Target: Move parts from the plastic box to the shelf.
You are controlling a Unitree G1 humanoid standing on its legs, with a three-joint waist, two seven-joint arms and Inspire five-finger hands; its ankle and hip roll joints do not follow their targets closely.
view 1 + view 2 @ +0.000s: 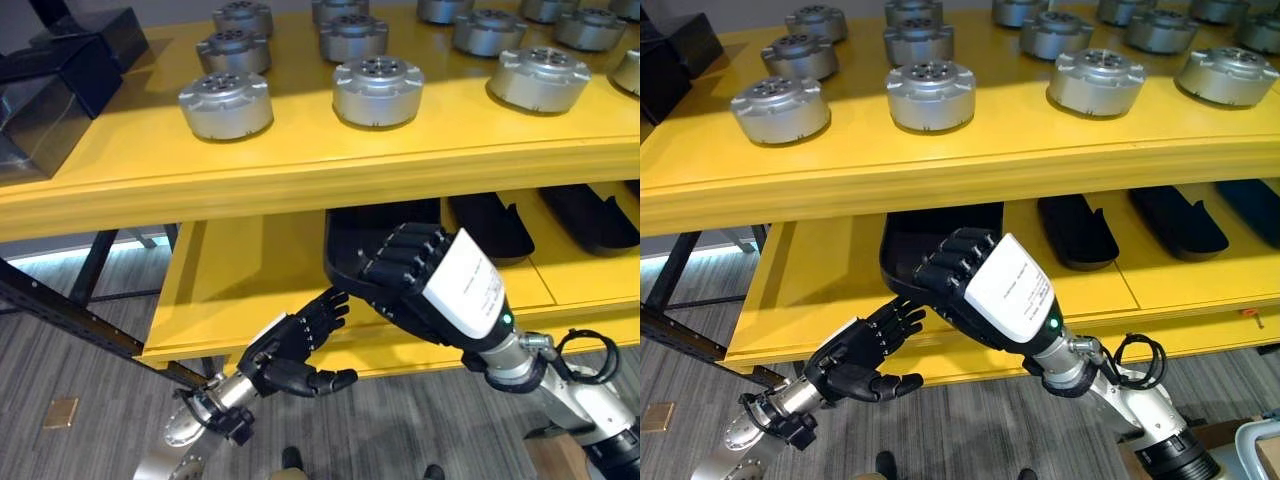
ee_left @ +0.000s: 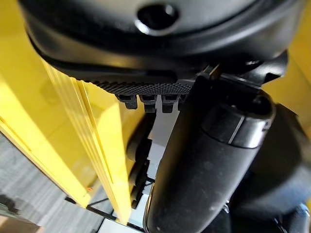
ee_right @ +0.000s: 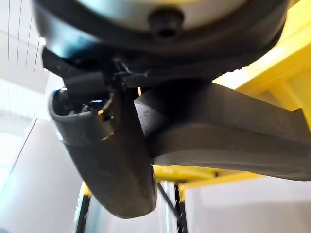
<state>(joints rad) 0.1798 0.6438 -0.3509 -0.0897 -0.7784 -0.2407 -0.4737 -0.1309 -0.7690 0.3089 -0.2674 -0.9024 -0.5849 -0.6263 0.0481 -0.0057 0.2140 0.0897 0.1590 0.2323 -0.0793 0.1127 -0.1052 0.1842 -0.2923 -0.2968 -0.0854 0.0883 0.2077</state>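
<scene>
Left eye view: a yellow shelf [image 1: 300, 170] carried rows of round silver parts [image 1: 377, 90] on its upper level, with dark boxes [image 1: 60, 70] at its far left end. Held up off the lower level was a black plastic tray [image 1: 350, 245], and further black trays [image 1: 490, 225] sat to its right. The right hand [image 1: 420, 280] reached in under the upper level, its fingers curled over the near edge of the black plastic tray and gripping it. A white label [image 1: 465, 285] covered the back of this hand; its print was too small to read. The left hand [image 1: 295, 350] hung just in front of the lower level's near edge, left of the right hand, fingers relaxed and slightly bent, holding nothing. Right wrist view showed the tray's dark rim [image 3: 233, 145] lying across the palm.
</scene>
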